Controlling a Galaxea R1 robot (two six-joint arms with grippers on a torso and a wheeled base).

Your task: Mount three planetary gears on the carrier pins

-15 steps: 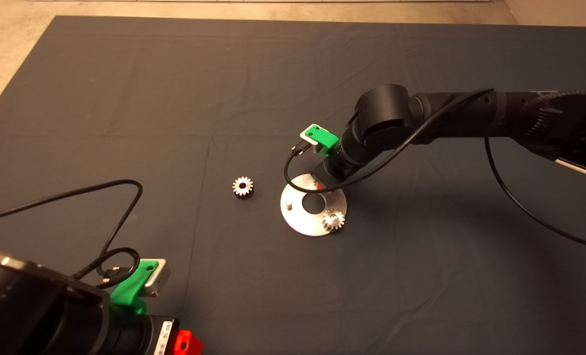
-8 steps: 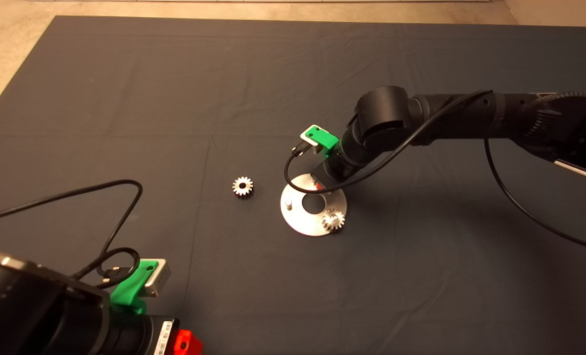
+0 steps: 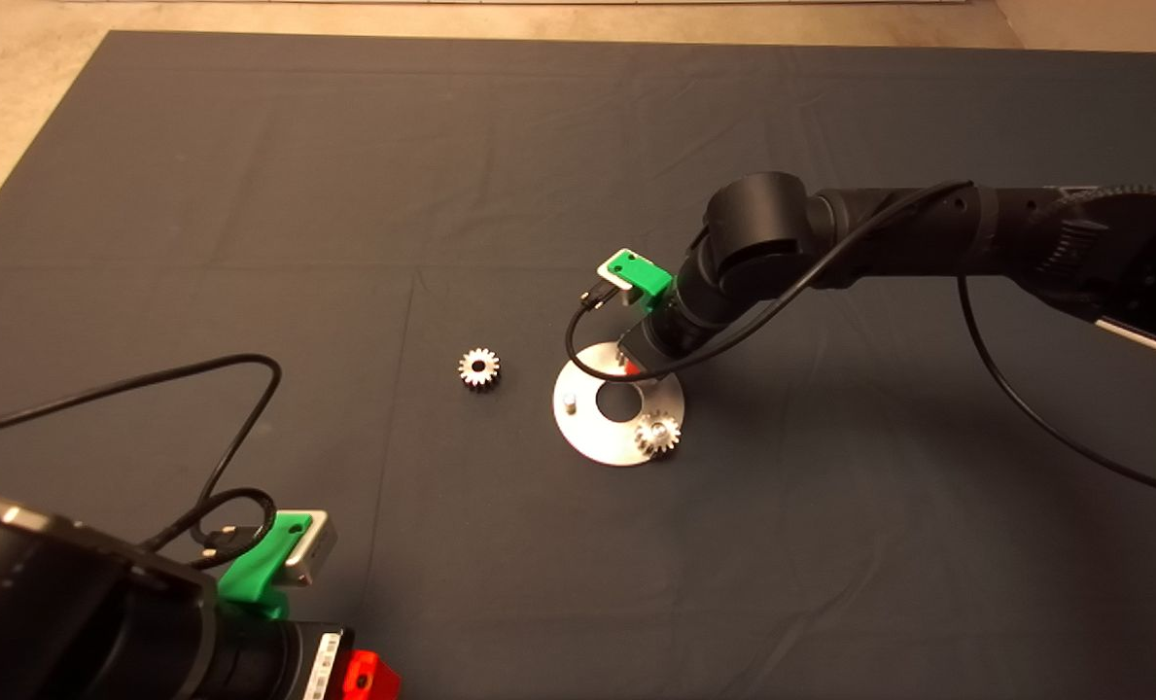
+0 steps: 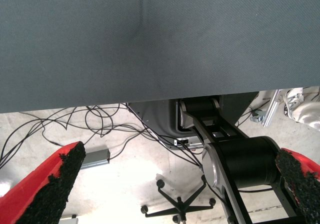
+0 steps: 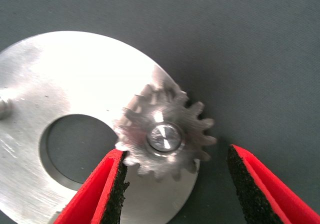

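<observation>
Worktop mat (image 3: 247,194) with disc (image 3: 592,439), gears and two grippers.
Right gripper (image 5: 175,184) hovers over the disc's far edge, fingers (image 5: 112,184) apart around a seated gear (image 5: 165,134), one pad touching its teeth; another gear (image 3: 653,433) sits pinned on the disc's near edge, a loose gear (image 3: 479,368) lies left of the disc; left gripper (image 4: 175,189) is parked, fingers wide apart.

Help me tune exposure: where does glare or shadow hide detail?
Right wrist view: glare whitens the disc beside the gear. Head view: another gear nearly blends into the shiny disc. Left wrist view: pale floor beyond the mat is bright.
</observation>
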